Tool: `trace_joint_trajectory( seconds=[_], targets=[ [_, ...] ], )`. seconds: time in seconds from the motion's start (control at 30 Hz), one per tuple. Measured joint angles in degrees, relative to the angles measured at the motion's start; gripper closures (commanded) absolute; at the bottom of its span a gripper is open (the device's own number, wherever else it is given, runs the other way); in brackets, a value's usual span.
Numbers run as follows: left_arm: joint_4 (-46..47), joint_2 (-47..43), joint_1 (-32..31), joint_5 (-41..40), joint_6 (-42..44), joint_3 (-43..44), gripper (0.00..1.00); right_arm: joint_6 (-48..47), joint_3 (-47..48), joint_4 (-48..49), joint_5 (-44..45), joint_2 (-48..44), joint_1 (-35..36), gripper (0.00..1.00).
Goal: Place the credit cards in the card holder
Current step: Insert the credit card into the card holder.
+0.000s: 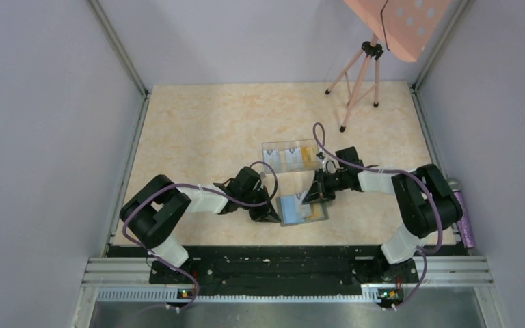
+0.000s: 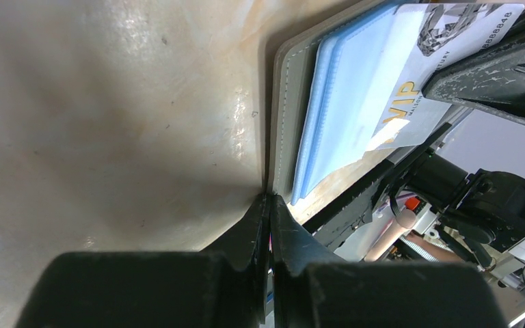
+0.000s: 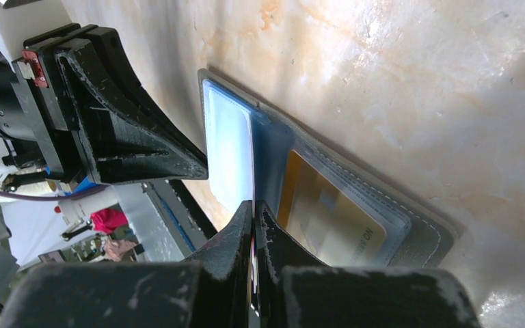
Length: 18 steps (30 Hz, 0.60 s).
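My right claw is clamped on the trailing edge of a pale credit card, which is thin, stiff and slick. It lies over the open card holder on the table. My left claw is closed on the holder's soft rim.

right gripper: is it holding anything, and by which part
The right gripper pinches a pale card by its near edge, over the open wallet.
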Motion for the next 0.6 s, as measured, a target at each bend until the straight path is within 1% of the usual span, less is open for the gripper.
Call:
trace_joint_trajectory(
  seconds=[0.33,0.6],
  targets=[
    [0.0,0.0,0.0,0.0,0.0,0.0,0.94,2.8,-1.5,2.5,0.2,0.7,2.1,1.00],
    [0.0,0.0,0.0,0.0,0.0,0.0,0.94,3.7,-1.4,0.7,3.3,0.6,6.5,0.80]
  ],
)
